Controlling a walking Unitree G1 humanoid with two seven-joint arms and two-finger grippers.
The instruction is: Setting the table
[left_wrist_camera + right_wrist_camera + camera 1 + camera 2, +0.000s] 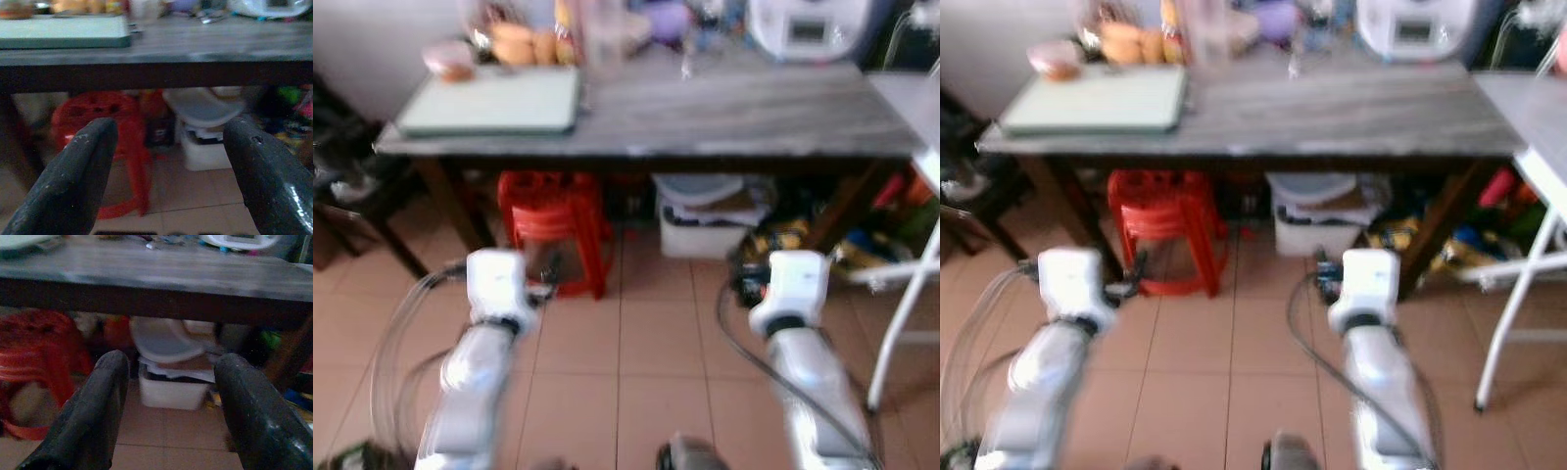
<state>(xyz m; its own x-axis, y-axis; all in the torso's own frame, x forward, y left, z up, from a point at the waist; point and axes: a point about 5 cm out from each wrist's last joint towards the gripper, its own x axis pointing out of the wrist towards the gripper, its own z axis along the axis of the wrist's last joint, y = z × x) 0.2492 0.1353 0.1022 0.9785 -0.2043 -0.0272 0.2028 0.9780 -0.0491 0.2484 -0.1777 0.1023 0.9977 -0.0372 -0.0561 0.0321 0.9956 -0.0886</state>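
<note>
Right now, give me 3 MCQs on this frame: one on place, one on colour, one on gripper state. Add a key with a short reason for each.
1. Where is the stool?
A. On the table
B. Under the table, robot's left side
C. Beside the white folding stand

2. What colour is the stool?
A. Red
B. Blue
C. White

3. How do the two grippers stand?
A. Both shut on a plate
B. Left open, right shut
C. Both open, holding nothing

Key:
1 B: the stool stands on the floor tiles beneath the table, left of the white storage box.
2 A: its plastic is red.
3 C: the left gripper and the right gripper each show fingers spread wide with nothing between them.
</note>
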